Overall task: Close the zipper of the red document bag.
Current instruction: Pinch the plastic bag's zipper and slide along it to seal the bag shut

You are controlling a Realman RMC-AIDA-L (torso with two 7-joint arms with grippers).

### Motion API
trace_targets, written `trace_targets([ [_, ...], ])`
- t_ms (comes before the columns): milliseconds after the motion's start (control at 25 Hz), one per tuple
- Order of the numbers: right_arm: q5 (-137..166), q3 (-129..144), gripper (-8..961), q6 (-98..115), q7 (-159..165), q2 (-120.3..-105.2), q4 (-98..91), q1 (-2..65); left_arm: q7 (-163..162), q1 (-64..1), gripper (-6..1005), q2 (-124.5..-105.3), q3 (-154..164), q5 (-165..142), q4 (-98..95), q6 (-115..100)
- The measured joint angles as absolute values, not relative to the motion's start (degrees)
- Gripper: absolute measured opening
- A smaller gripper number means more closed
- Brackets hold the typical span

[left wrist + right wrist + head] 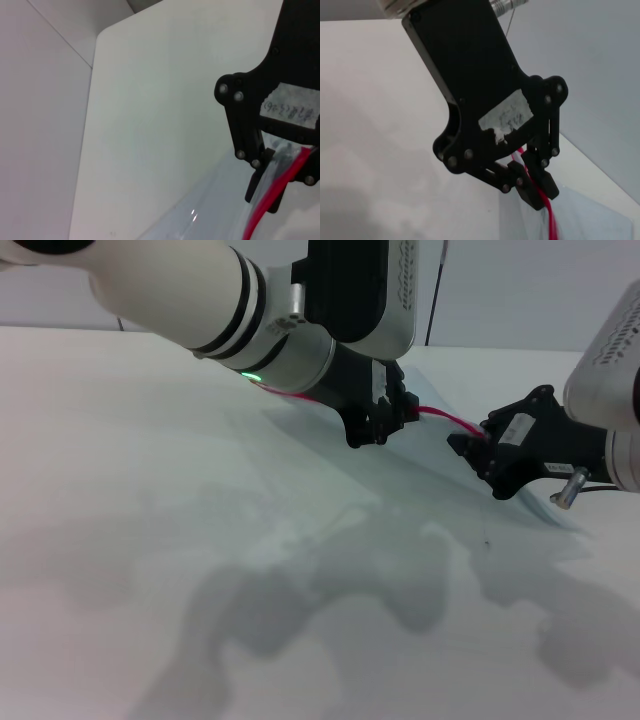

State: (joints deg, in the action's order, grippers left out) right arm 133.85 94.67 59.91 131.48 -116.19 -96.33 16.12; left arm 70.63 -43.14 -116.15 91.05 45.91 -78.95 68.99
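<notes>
The red document bag [425,478] is a translucent pale pouch, tilted up off the white table with its red edge raised. Its zipper [441,418] is a thin red strip stretched between my two grippers. My left gripper [385,420] reaches in from the upper left and is shut on the strip. In the left wrist view that left gripper [535,182] pinches the zipper [551,220]. My right gripper [468,448] is shut on the strip's right end. The right wrist view shows the right gripper [282,165] holding the zipper [260,215]. I cannot make out the slider.
The white table [150,490] spreads out to the left and front, with the arms' shadows on it. Its far edge meets a pale wall [500,290]. A thin dark cable [436,290] hangs at the back.
</notes>
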Motion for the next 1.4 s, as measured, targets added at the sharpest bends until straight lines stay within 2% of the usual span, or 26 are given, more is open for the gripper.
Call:
trace_targets([
  [280, 134.1, 94.3, 56, 59.5, 131.5, -116.19, -96.4, 15.3, 70.5, -42.6, 71, -116.05, 91.0, 45.8, -79.3, 68.3],
  [560, 134.2, 92.1, 60, 59.5, 131.5, -116.19, -96.8, 14.8, 69.2, -41.2, 71, -115.83, 90.2, 44.2, -79.4, 68.3],
  [1000, 135.9, 85.6, 66, 59.2, 131.5, -116.27, -95.8, 13.1, 69.4, -35.4, 72, -115.59, 82.5, 43.6, -80.3, 68.6],
  [1400, 138.0, 83.9, 71, 58.4, 131.8, -116.28, -95.0, 12.8, 69.6, -34.4, 69, -115.57, 80.0, 42.9, -80.3, 68.4],
])
